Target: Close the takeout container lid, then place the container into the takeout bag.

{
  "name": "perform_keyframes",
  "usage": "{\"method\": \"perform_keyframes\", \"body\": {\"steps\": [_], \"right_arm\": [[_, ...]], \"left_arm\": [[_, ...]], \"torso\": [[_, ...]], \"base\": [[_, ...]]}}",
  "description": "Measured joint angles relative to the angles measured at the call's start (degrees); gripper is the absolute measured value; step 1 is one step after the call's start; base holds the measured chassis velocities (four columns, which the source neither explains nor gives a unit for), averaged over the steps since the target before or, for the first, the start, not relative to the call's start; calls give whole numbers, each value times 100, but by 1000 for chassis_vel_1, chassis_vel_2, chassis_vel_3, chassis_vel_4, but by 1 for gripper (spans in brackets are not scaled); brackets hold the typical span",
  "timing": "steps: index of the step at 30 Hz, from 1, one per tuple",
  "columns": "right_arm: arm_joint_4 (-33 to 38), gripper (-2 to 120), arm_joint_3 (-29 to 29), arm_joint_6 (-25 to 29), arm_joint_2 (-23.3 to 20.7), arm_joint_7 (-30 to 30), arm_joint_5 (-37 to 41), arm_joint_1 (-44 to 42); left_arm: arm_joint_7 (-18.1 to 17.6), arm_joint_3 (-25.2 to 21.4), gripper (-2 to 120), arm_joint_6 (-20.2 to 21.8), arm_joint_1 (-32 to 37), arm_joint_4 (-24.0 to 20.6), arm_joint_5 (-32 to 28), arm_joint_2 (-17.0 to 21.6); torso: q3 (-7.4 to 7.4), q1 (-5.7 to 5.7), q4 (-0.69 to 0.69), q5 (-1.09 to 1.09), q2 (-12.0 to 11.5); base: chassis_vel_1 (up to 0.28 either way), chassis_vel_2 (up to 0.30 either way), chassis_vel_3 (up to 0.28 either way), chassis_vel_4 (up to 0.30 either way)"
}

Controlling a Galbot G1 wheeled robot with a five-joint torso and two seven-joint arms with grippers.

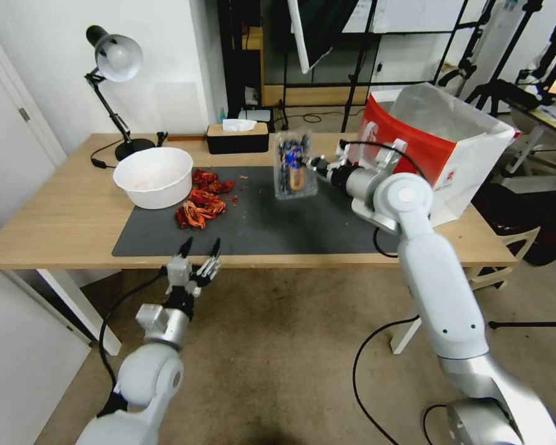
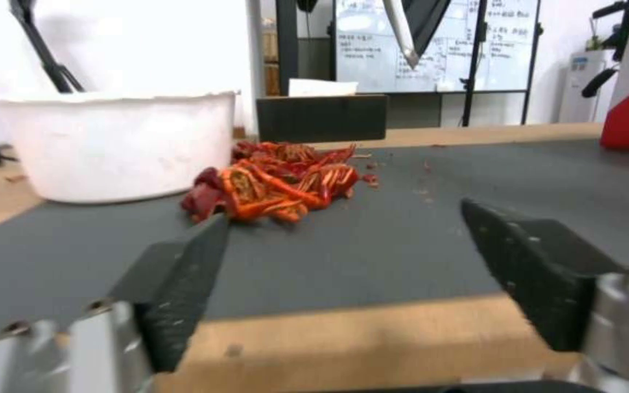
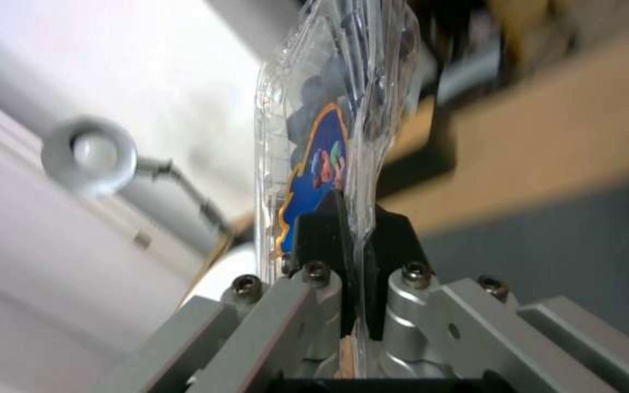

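Observation:
My right gripper [image 1: 312,164] is shut on the edge of the takeout container [image 1: 295,165], holding it on its side in the air above the dark mat [image 1: 259,225]. In the right wrist view the black fingers [image 3: 314,234] pinch the clear plastic rim, and dark blueberries and a blue label show through the container [image 3: 329,120]; its lid lies closed against the tray half. The takeout bag [image 1: 442,142], red and white, stands open at the table's right end, just behind my right arm. My left gripper [image 1: 199,252] hangs open just above the table's front edge, nothing between its fingers [image 2: 183,278].
A white bowl [image 1: 153,176] sits at the mat's left with a pile of red peels [image 1: 202,198] beside it. A black tissue box [image 1: 237,137] and a desk lamp [image 1: 114,62] stand at the table's back. Tripods and cables crowd the floor at the right.

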Motion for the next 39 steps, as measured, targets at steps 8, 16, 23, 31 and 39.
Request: {"method": "perform_keyframes", "body": {"steps": [8, 16, 23, 31, 39], "right_arm": [[157, 0, 139, 909, -590, -641, -1804, 358], [-185, 0, 580, 1628, -1128, -751, -2984, 698], [-479, 0, 802, 1692, -1406, -449, -3362, 479], [-356, 0, 989, 1002, -1384, 348, -2588, 107], [-337, 0, 1095, 467, -1339, 1030, -1200, 147]], "left_arm": [[-9, -132, 100, -134, 517, -117, 63, -175], [-17, -163, 100, -235, 676, -93, 21, -269], [4, -123, 100, -214, 667, -82, 12, -296], [1, -109, 100, -163, 643, -91, 4, -301], [-14, -104, 100, -144, 626, -97, -3, -306]], "torso": [[1, 1, -1, 2, 0], [1, 1, -1, 1, 0], [1, 1, -1, 2, 0], [1, 1, -1, -1, 0], [1, 1, 0, -2, 0]], "base": [[0, 0, 0, 0], [0, 0, 0, 0], [0, 0, 0, 0], [0, 0, 0, 0], [0, 0, 0, 0]]}}
